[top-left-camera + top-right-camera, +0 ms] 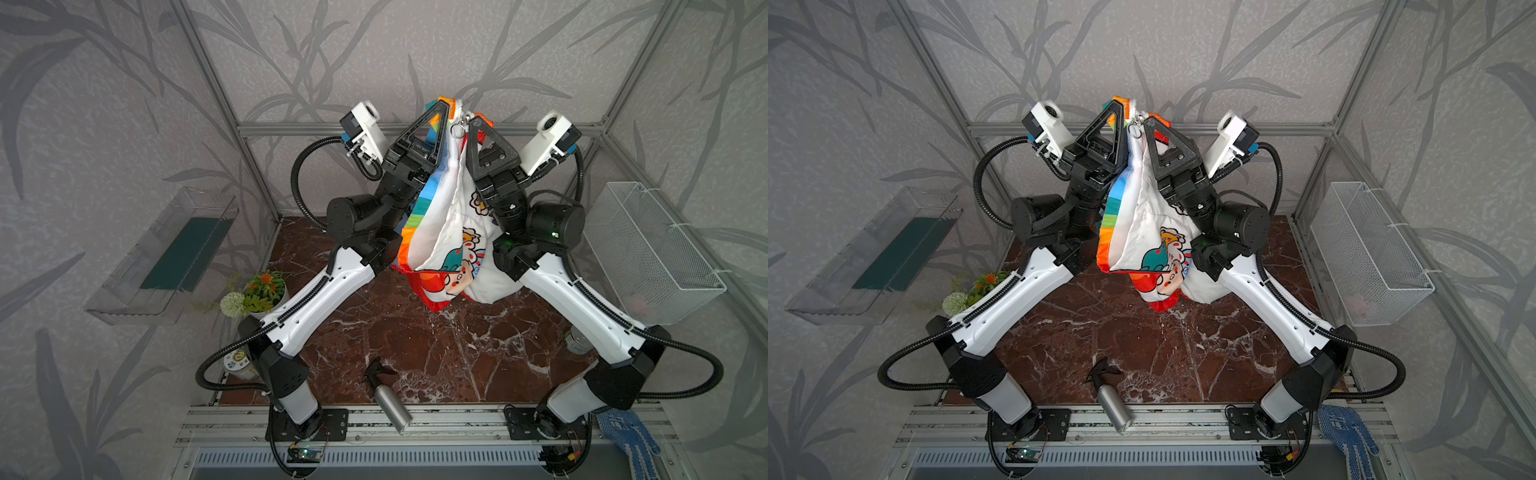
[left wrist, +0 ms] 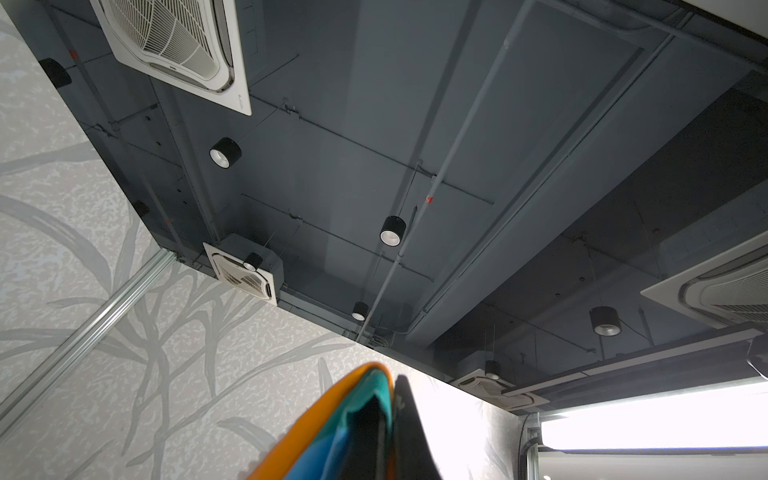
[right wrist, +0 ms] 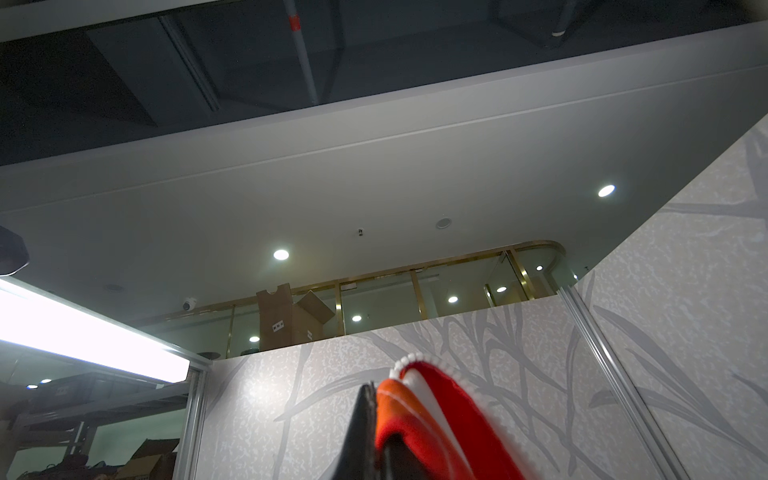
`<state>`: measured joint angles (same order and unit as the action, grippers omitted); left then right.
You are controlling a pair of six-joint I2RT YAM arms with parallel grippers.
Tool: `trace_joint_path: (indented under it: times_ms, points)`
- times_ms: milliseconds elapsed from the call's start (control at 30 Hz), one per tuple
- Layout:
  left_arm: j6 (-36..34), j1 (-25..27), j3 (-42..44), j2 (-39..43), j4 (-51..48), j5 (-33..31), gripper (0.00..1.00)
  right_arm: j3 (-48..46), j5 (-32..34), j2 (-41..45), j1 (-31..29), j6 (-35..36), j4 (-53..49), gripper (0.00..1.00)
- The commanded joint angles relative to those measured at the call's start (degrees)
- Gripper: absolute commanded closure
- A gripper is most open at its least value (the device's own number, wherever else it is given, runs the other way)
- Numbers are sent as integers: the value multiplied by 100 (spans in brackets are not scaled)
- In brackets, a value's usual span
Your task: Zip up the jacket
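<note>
The jacket (image 1: 444,216) (image 1: 1142,216) hangs in the air between both raised arms, above the marble table (image 1: 415,353). It shows white lining, cartoon prints, rainbow stripes and red at the bottom. My left gripper (image 1: 444,104) (image 1: 1120,104) is shut on its rainbow-striped top edge. My right gripper (image 1: 473,120) (image 1: 1148,120) is shut on the other top edge. A metal zipper pull ring (image 1: 457,129) (image 1: 1135,129) dangles between them. The left wrist view shows orange and teal fabric (image 2: 332,415) pinched at the left gripper (image 2: 390,395). Red fabric with white zipper teeth (image 3: 432,399) sits at the right gripper (image 3: 372,392).
A metal spray bottle (image 1: 390,409) lies at the table's front edge. A flower pot (image 1: 262,291) stands at the left, under the left arm. A white wire basket (image 1: 652,253) hangs on the right wall and a clear bin (image 1: 166,253) on the left. A blue glove (image 1: 631,436) lies front right.
</note>
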<state>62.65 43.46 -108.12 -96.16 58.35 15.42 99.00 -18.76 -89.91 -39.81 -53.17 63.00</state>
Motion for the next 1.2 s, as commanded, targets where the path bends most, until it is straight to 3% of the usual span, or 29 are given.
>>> trace_joint_path:
  times_ms: [0, 1167]
  points:
    - [72, 44, -192, -9, 270, 58, 100, 310, -119, -8, -27, -62, 275, 100]
    - [107, 49, -184, 40, 388, -3, 100, 216, -85, -60, -27, -71, 249, 100]
